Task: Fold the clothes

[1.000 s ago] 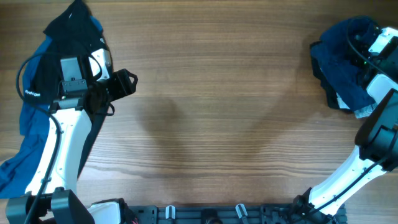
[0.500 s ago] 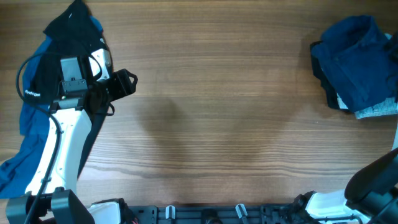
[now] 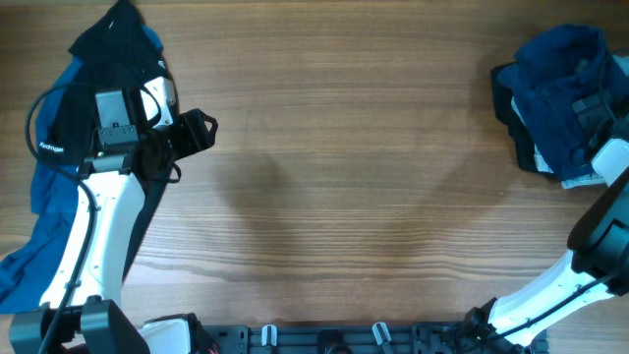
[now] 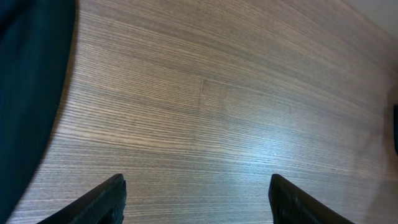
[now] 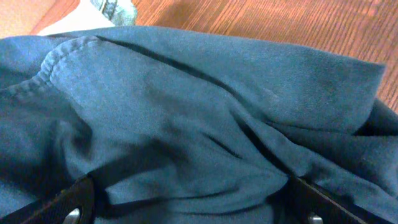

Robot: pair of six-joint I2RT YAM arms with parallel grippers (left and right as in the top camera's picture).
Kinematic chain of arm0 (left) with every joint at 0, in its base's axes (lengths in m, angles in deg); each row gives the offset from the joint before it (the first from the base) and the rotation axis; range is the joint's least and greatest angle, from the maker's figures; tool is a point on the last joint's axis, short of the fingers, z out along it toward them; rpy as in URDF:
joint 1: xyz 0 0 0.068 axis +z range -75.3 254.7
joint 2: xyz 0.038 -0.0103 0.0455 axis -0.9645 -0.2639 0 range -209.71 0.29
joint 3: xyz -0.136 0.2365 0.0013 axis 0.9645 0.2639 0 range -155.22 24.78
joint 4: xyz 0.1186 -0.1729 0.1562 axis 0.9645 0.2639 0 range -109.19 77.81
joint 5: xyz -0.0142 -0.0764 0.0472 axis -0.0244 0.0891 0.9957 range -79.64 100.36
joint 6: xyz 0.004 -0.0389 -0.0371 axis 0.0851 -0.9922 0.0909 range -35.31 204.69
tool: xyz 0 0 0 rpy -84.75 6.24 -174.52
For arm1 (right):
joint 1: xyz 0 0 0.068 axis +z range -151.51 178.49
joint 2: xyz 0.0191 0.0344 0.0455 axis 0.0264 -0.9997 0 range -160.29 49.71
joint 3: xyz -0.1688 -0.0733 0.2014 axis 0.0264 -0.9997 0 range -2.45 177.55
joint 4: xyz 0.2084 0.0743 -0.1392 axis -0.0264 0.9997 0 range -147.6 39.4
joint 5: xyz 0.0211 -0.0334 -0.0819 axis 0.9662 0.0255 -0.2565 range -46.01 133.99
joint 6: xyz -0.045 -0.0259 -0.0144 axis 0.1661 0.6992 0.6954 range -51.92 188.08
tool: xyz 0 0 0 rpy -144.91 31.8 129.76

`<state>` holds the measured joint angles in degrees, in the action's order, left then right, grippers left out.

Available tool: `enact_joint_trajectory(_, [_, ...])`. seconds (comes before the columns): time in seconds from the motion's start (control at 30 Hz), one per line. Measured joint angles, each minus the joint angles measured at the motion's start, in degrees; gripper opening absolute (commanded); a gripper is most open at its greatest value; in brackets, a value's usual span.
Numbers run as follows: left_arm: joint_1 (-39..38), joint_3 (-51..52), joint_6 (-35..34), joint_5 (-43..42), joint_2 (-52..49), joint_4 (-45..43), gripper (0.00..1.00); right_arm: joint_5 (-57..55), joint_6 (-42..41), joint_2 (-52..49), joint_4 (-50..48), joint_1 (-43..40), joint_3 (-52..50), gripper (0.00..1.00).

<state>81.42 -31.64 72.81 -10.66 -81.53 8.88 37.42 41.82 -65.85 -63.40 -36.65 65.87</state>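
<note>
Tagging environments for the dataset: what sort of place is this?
Probably a robotics lab bench, not a home: a wood-grain tabletop, a white left robot arm and white right robot arm based at one edge, and crumpled navy-blue shorts and a black and royal-blue jacket heaped at opposite ends.

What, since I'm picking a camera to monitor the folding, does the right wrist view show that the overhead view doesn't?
Right wrist only: stitched seam and creases of the navy shorts, beneath the open right gripper. Overhead only: the black-and-blue jacket under the left arm, and the open left gripper above the table. Both: the navy shorts and wooden table.
</note>
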Motion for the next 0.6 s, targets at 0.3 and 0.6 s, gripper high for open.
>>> enact_joint_trajectory(0.3, [0.0, 0.0, -0.02, 0.0, 0.0, -0.24, 0.73, 5.51, 0.39, 9.92, 2.05, -0.52, -2.16, 1.0])
enact_joint_trajectory(0.6, [0.0, 0.0, 0.0, -0.02, 0.0, -0.66, 0.73, 16.85, 2.58, 37.35, 4.09, -0.52, -2.21, 1.0])
